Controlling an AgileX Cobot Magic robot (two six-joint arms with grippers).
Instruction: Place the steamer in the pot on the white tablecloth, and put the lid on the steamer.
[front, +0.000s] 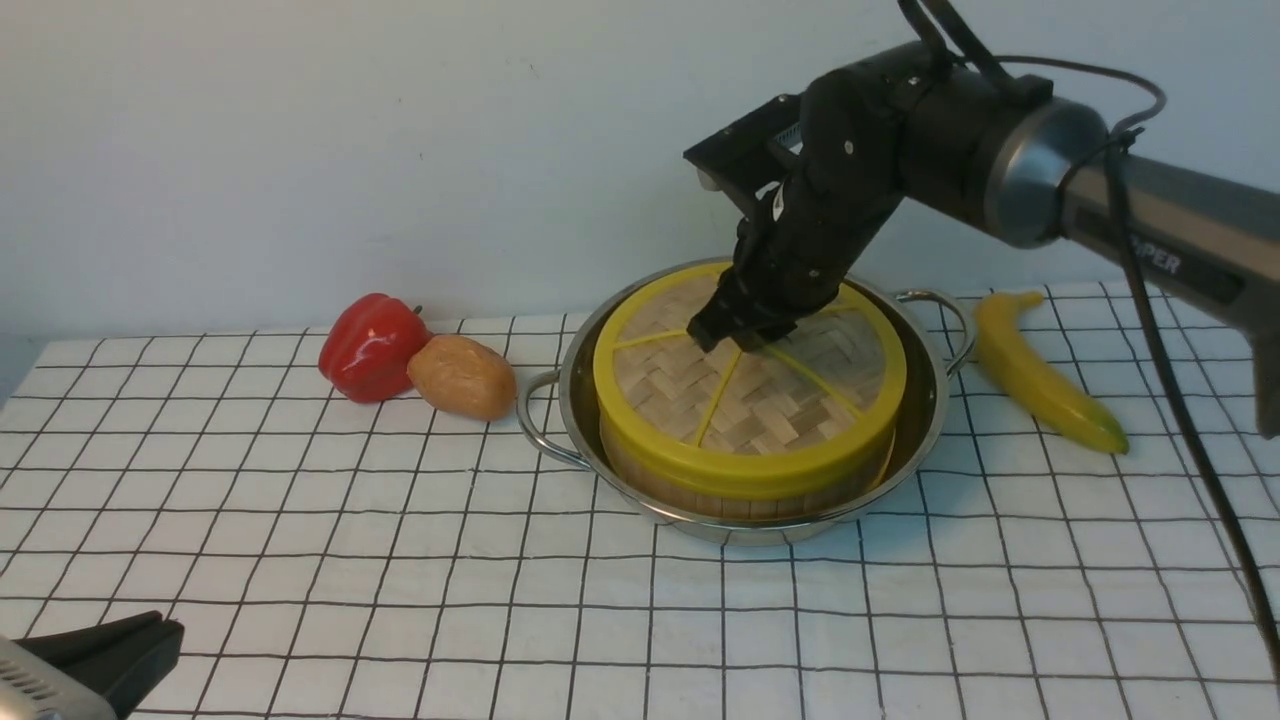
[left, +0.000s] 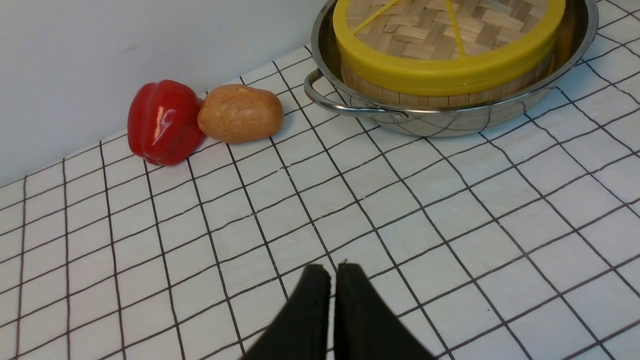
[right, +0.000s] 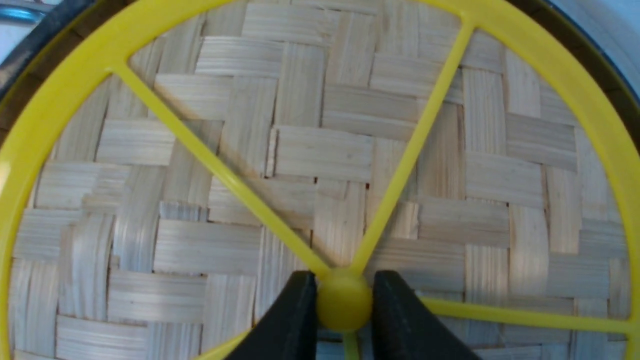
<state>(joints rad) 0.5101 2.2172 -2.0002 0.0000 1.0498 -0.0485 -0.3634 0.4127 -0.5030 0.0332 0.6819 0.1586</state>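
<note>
The steel pot (front: 575, 400) stands on the white tablecloth (front: 400, 580) with the steamer (front: 690, 490) inside it. The woven lid (front: 760, 400) with its yellow rim sits on top of the steamer and hides its contents. My right gripper (front: 735, 335) reaches down onto the lid's middle; in the right wrist view (right: 344, 300) its jaws are closed on the lid's yellow knob (right: 344, 300). My left gripper (left: 333, 280) is shut and empty high over the cloth at the near left, seen at the front view's corner (front: 140, 640). The pot (left: 450, 120) and lid (left: 450, 75) show in the left wrist view.
A red pepper (front: 372, 347) and a brown potato (front: 462, 376) lie left of the pot, close to its handle. A yellow banana (front: 1040, 372) lies to the right of the pot. A pale wall stands behind the table.
</note>
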